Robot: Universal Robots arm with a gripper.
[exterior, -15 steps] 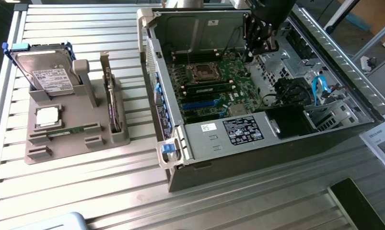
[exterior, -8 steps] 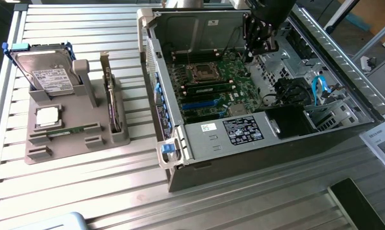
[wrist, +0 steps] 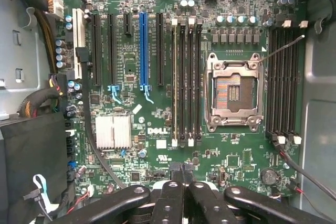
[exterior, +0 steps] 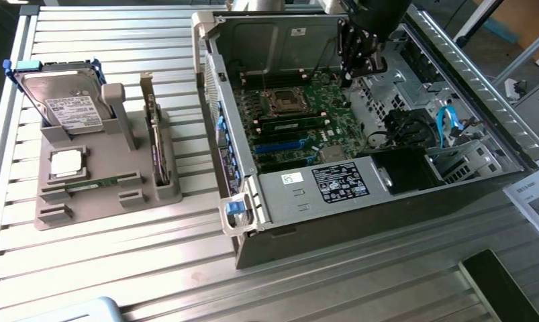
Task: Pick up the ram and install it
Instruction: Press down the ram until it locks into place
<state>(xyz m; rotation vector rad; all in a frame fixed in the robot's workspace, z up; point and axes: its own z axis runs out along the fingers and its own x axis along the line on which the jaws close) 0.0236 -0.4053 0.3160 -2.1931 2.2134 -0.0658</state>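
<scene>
Fingers of your gripper sit pressed together above the motherboard. Your ram looks seated on edge in a slot near the CPU socket. Second green stick lies in the grey holder, well apart.

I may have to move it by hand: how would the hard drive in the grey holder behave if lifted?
Probably stiff and heavy for its size: the hard drive looks metal-cased. Its shiny face may be slippery. It stands on edge in the grey holder, so a push might tip it.
</scene>
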